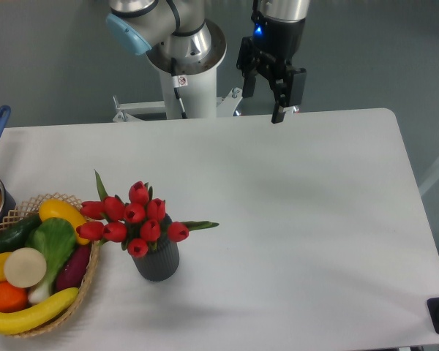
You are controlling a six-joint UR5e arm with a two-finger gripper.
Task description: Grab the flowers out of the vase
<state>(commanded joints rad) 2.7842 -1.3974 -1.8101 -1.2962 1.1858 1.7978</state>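
Hovering my gripper (265, 99) at far table (314, 219) edge, fingers spread, nothing between them. Red tulip bunch (135, 218) sits well forward and off to side of my tool, standing in ribbed grey vase (158, 259). Risks, my judgement: pinching buds crushes them; lifting may drag light vase along or tip it; wide approach may clip wicker basket (88, 281) just beside vase.

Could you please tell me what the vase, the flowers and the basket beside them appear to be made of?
The vase looks like matte dark grey ceramic or plastic; its ribbed wall shows no shine. The flowers seem artificial, perhaps plastic or fabric: the red buds are very uniform, though that is uncertain. The basket appears to be woven wicker, judging by its tan open-weave rim.
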